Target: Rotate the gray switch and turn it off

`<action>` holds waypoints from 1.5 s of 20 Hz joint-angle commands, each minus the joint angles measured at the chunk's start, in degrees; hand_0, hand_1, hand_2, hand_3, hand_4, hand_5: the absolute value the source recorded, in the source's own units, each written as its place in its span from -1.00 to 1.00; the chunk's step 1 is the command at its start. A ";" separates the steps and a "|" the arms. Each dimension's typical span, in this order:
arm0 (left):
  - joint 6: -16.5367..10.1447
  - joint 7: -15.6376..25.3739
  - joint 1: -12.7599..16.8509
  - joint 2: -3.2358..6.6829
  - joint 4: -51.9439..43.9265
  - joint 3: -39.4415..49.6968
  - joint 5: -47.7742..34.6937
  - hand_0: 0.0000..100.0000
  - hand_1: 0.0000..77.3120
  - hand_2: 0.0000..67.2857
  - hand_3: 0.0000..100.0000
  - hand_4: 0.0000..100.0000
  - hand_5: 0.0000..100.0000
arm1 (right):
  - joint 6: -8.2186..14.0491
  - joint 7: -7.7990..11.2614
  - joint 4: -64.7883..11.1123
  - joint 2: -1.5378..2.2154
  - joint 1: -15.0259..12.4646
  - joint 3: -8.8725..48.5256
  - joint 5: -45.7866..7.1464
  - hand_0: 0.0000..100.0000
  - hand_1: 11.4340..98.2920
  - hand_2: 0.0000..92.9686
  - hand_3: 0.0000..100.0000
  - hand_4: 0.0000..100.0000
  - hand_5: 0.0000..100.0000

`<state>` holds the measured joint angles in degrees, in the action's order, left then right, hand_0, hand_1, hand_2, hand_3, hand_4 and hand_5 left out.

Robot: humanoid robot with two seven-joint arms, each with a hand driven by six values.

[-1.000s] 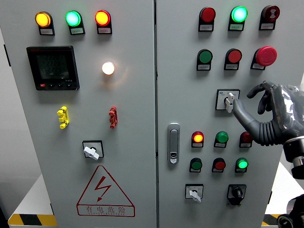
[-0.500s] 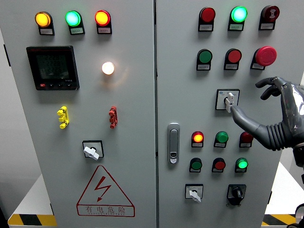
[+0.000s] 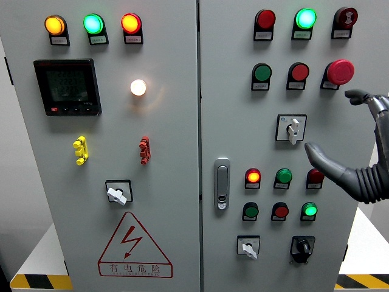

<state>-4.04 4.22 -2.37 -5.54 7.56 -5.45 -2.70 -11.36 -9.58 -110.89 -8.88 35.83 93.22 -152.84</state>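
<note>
Nearest the camera, the right hand (image 3: 358, 152) enters from the right edge, fingers spread and holding nothing; its thumb tip (image 3: 311, 150) sits just below and to the right of the gray switch (image 3: 292, 128), apart from it, while an upper finger (image 3: 358, 95) hangs near the red mushroom button (image 3: 340, 71). The left hand is not in view.

On the panel beyond, the gray switch sits in the right door (image 3: 243, 109), mid-height, above the row holding the lit red lamp (image 3: 253, 177). Its lever points roughly straight down. Whether that is the off position we cannot tell; the label is too small to read.

If a turn is still required, we recommend closing thumb and one finger on either side of the lever, gripping squarely, then rotating about the knob's centre without pressing sideways. Keep the upper fingers clear of the mushroom button.
</note>
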 commanded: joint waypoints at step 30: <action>0.00 -0.01 0.00 0.09 0.00 0.00 -0.02 0.77 -1.00 -0.60 -0.62 -0.84 -0.78 | 1.42 8.62 -7.59 0.00 -17.45 9.52 6.06 -1.00 -0.30 -0.48 -0.39 -0.55 -0.14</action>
